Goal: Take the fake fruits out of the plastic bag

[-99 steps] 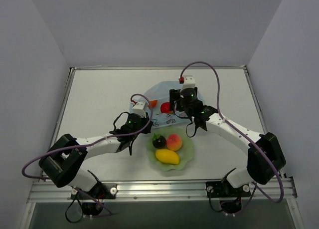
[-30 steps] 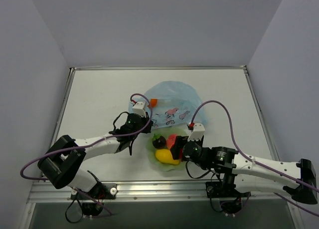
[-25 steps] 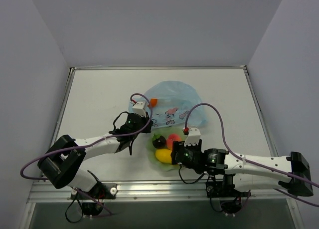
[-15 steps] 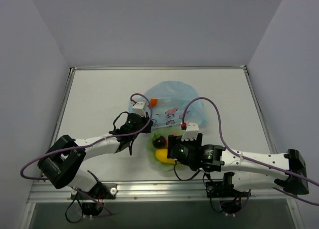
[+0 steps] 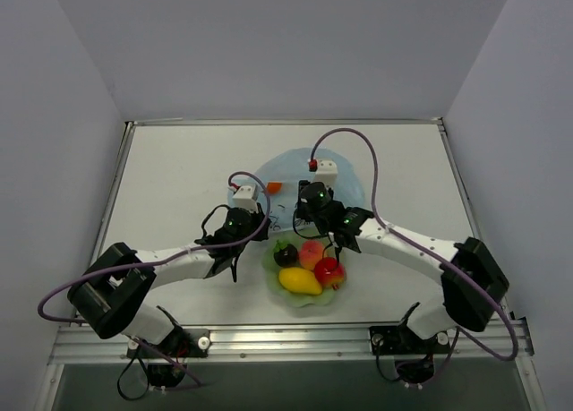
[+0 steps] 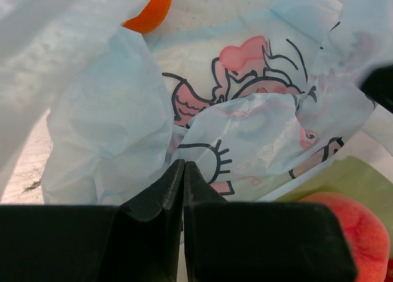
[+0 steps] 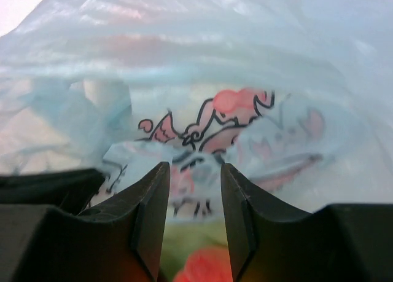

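The light-blue plastic bag (image 5: 295, 165) lies at mid-table, its printed cartoon panel (image 6: 245, 79) facing both wrist cameras. An orange fruit (image 5: 273, 187) shows at the bag's left side, also at the top of the left wrist view (image 6: 150, 8). My left gripper (image 5: 253, 223) is shut on a fold of the bag (image 6: 183, 164). My right gripper (image 5: 304, 216) hovers over the bag's near edge, jaws apart with nothing between them (image 7: 193, 166). A dark purple fruit (image 5: 286, 253), a peach (image 5: 312, 252), a yellow mango (image 5: 300, 280) and a red apple (image 5: 329, 270) lie outside the bag.
Those fruits rest in a pale green scalloped bowl (image 5: 269, 284) just in front of the bag, between the two arms. Its rim (image 6: 362, 177) and the peach (image 6: 350, 227) show low in the left wrist view. Grey walls enclose the table.
The right arm has swung from the bowl back up to the bag, leaving the red apple in the bowl. The left gripper has kept its hold on the bag.
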{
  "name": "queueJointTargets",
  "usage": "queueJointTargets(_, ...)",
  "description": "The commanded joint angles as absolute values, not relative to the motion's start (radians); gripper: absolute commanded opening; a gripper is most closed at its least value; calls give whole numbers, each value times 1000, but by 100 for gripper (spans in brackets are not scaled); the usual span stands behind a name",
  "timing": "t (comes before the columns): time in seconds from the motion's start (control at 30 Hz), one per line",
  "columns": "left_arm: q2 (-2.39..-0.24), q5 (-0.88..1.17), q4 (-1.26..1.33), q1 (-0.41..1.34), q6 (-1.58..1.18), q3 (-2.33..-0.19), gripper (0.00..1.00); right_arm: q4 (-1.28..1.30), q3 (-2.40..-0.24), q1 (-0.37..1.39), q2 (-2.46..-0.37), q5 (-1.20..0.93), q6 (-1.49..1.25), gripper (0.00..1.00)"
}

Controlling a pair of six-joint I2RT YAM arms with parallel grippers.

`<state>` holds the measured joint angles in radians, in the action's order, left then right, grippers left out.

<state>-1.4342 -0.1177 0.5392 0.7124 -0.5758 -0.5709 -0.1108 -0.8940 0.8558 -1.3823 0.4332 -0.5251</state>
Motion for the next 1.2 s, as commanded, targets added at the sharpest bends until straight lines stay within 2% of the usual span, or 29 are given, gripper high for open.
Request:
queueJointTargets(0.0,-1419,-140,603,713,-603,-575,2,-333,-1035,821,-1541,348,-394,34)
queueJointTargets(0.1,-1427,-126,612,713,-607,-577,2,-395,-1133,805,-1698,342,-390,37)
queueJointTargets(0.23,-1422,-130,620,712,-607,-572,2,-480,-1209,789,-1846,353,-408,45)
queueJointTargets(0.3,-1420,-138,617,712,-604,-574,2,-498,-1241,781,-1891,359,-417,52)
queueJointTargets(0.4,-1413,-147,611,710,-597,-575,2,-514,-1305,764,-1966,373,-436,67)
queueJointTargets(0.5,-1407,-150,607,710,-591,-577,2,-523,-1359,752,-2041,383,-449,78)
queueJointTargets(0.63,-1410,-152,603,709,-586,-580,2,-517,-1428,738,-2118,391,-472,88)
queueJointTargets(0.77,-1419,-155,600,706,-581,-583,2,-515,-1483,724,-2193,377,-497,86)
queueJointTargets(0.93,-1431,-153,600,700,-581,-586,2,-534,-1494,706,-2252,344,-520,79)
queueJointTargets(0.97,-1434,-152,601,699,-581,-589,2,-555,-1491,704,-2252,335,-517,70)
queueJointTargets(1.07,-1442,-149,601,696,-581,-591,2,-589,-1465,699,-2234,314,-502,58)
queueJointTargets(1.1,-1443,-149,601,696,-581,-591,2,-594,-1438,699,-2205,313,-482,46)
queueJointTargets(1.17,-1443,-149,603,695,-581,-591,2,-603,-1396,704,-2163,304,-463,41)
